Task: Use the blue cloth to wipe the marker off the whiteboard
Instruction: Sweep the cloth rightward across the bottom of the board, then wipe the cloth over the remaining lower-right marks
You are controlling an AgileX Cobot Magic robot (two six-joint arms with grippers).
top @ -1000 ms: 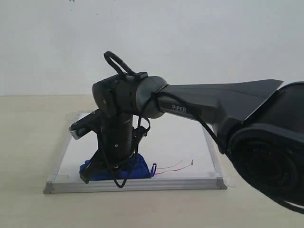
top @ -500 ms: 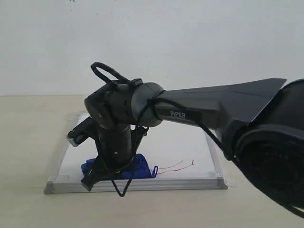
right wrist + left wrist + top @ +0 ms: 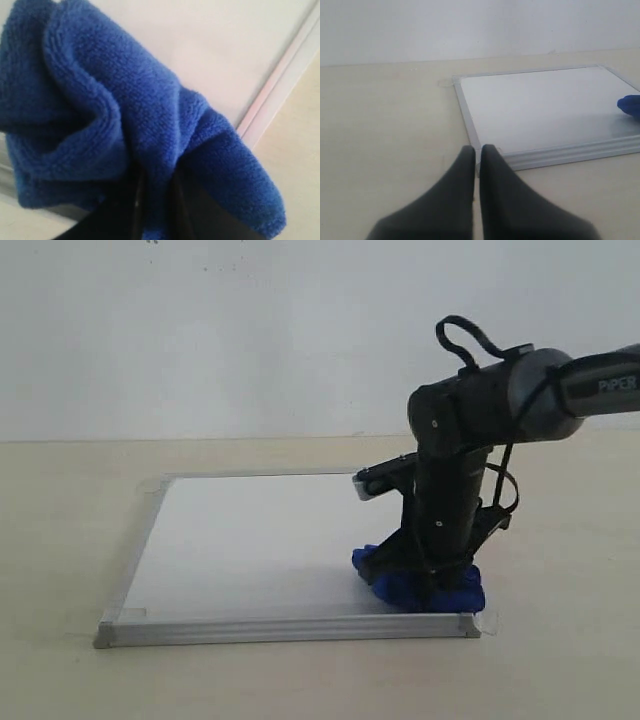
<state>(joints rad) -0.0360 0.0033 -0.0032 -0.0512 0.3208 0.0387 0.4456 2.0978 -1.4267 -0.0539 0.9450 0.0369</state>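
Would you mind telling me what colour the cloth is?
The cloth is a plain, deep royal blue, seen best in the right wrist view.

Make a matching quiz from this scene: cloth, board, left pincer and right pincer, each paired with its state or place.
Things:
1. cloth
2. board
3. left pincer
4. right pincer

States or places:
A. shut, empty, off the board
B. white, no red lines in view
C. shut on the cloth
D. blue, bunched at a board corner

Pairs: 1-D, 2-B, 3-A, 4-C
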